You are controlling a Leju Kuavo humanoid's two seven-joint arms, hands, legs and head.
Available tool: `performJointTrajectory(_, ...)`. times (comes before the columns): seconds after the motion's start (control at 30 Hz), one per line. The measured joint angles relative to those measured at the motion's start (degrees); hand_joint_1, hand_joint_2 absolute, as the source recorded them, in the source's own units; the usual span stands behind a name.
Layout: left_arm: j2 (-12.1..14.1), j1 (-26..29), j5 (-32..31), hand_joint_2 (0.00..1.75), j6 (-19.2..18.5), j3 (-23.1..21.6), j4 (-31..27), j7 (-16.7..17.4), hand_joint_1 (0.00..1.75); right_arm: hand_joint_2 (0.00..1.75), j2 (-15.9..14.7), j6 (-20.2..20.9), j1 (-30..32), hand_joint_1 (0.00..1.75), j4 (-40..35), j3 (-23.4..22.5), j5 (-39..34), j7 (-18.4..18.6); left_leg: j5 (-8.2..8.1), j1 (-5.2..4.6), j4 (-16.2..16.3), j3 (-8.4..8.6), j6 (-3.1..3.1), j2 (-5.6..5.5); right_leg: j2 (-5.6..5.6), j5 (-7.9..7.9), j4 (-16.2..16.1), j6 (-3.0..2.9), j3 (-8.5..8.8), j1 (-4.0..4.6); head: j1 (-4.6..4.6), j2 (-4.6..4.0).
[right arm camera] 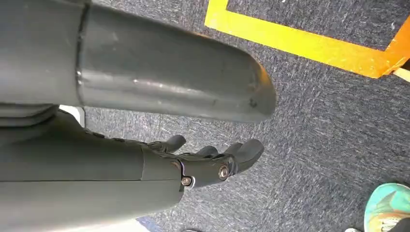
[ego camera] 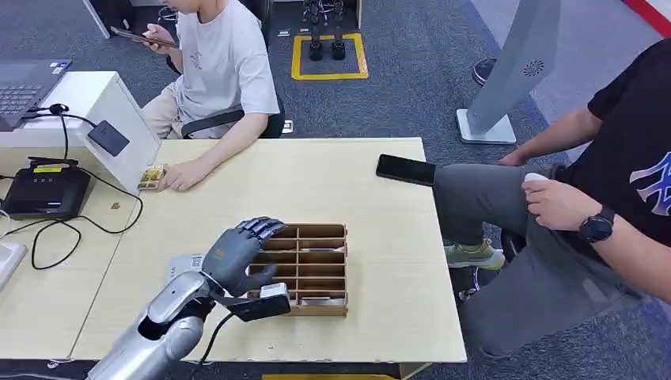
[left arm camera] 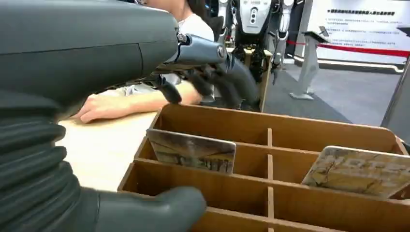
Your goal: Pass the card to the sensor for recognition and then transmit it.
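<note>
A wooden card box (ego camera: 320, 271) with several slots stands on the table's near side. My left hand (ego camera: 237, 252) hovers over its left end, fingers apart and holding nothing. In the left wrist view the dark fingers (left arm camera: 227, 79) reach past the far wall of the box (left arm camera: 290, 130) and the thumb (left arm camera: 159, 209) is over its middle slots. One picture card (left arm camera: 192, 150) leans in a slot between them; another card (left arm camera: 360, 170) lies further along. The black sensor pad (ego camera: 108, 138) is mounted on a white stand at the left. My right hand (right arm camera: 212, 163) hangs over carpet, holding nothing.
A person across the table rests a hand on a small card (ego camera: 150, 176) near the sensor. Another person sits close at the right. A black phone (ego camera: 405, 169) lies at the table's right edge. A black device (ego camera: 43, 192) with cables sits at left.
</note>
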Motion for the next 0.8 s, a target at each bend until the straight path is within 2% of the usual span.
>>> performJointTrajectory(0.8,0.11,-0.11,0.87,1.75,-0.39,0.44,0.11,-0.15,1.75,0.0,-0.09,-0.07,-0.01,0.0,0.0,0.0,0.0,0.0,0.0,0.0,0.0,0.0,0.0,-0.02,-0.01,0.0,0.0,0.0,0.0,0.0,0.0,0.0)
